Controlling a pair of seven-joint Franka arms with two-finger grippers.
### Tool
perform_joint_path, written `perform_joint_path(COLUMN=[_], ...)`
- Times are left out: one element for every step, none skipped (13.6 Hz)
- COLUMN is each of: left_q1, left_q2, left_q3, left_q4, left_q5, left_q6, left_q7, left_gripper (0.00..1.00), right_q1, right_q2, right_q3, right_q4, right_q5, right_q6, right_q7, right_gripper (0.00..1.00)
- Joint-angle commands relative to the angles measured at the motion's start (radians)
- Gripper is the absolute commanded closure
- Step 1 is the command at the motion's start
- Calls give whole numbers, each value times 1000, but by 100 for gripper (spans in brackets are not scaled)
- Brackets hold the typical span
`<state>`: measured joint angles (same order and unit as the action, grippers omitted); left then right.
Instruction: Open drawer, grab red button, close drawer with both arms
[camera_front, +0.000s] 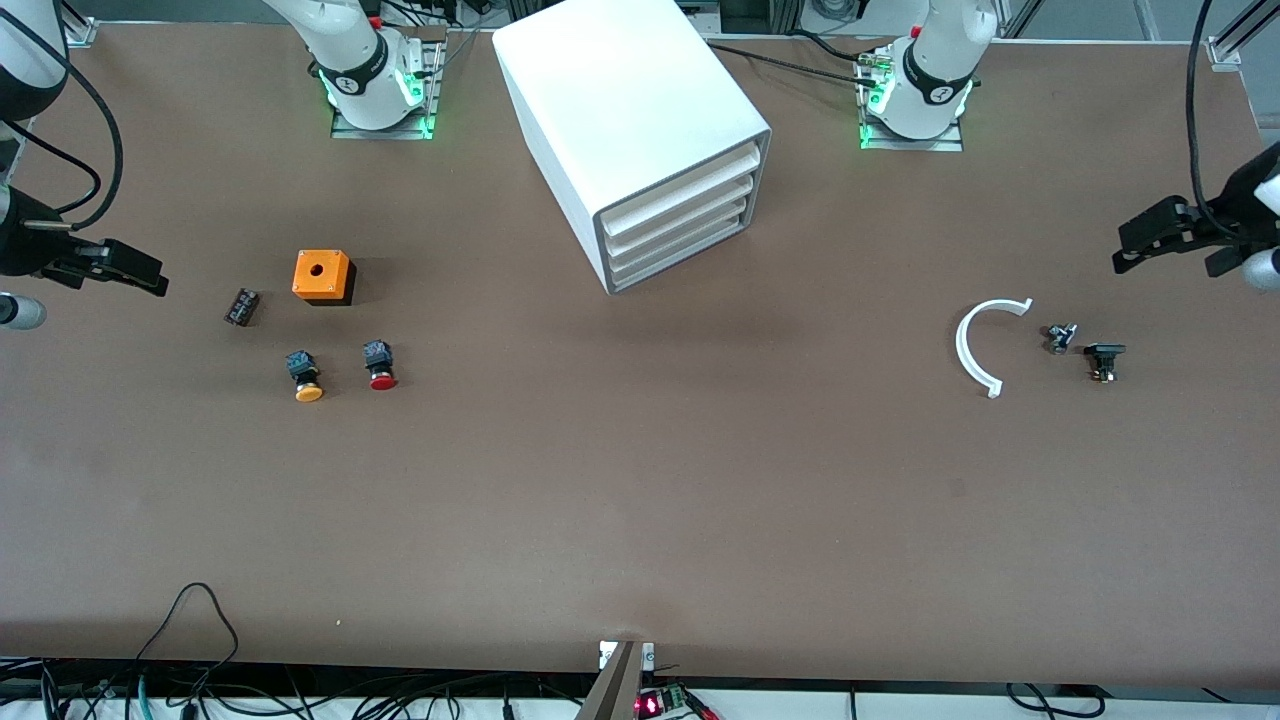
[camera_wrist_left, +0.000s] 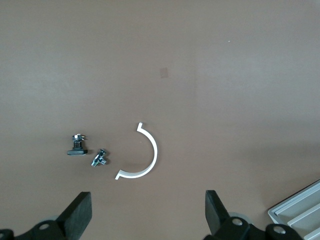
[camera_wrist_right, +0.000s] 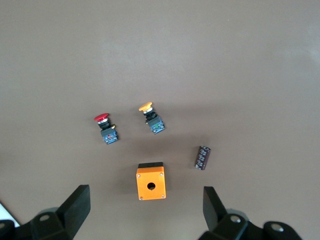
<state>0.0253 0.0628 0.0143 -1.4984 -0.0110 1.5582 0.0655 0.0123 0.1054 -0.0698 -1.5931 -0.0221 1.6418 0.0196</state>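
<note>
The white cabinet (camera_front: 620, 100) stands at the middle of the table near the arms' bases. Its four drawers are shut; the lowest drawer (camera_front: 680, 260) is flush with the others. The red-capped button (camera_front: 381, 366) lies on the table toward the right arm's end; it also shows in the right wrist view (camera_wrist_right: 105, 127). My right gripper (camera_front: 140, 275) hangs open and empty above that end of the table (camera_wrist_right: 146, 212). My left gripper (camera_front: 1160, 250) hangs open and empty above the left arm's end (camera_wrist_left: 148, 215).
A yellow-capped button (camera_front: 305, 375) lies beside the red one. An orange box with a hole (camera_front: 322, 275) and a dark cylinder (camera_front: 241, 306) lie near them. A white arc (camera_front: 985, 345) and two small metal parts (camera_front: 1061, 337) (camera_front: 1104, 360) lie toward the left arm's end.
</note>
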Motion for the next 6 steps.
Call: perform_joint_path(left_q1=[18, 18, 18, 18, 18, 18], left_q2=[11, 11, 11, 11, 11, 11], left_q3=[-8, -11, -13, -13, -13, -13], left_q4=[20, 21, 21, 21, 23, 23], left_q5=[-14, -15, -17, -17, -17, -17], left_q6=[-15, -15, -15, -15, -15, -15], left_q7=[37, 33, 33, 31, 31, 31], left_gripper=[0, 0, 0, 0, 0, 0], right_q1=[-3, -3, -3, -3, -3, -3], right_q2=[-30, -32, -32, -30, -30, -30], right_q3=[2, 5, 5, 5, 5, 5], right_q4=[-28, -28, -28, -28, -27, -24], right_q5=[30, 27, 25, 27, 25, 25], right_q6=[12, 10, 13, 15, 13, 10], right_q7=[-23, -23, -23, -21, -21, -15], right_gripper=[0, 0, 0, 0, 0, 0])
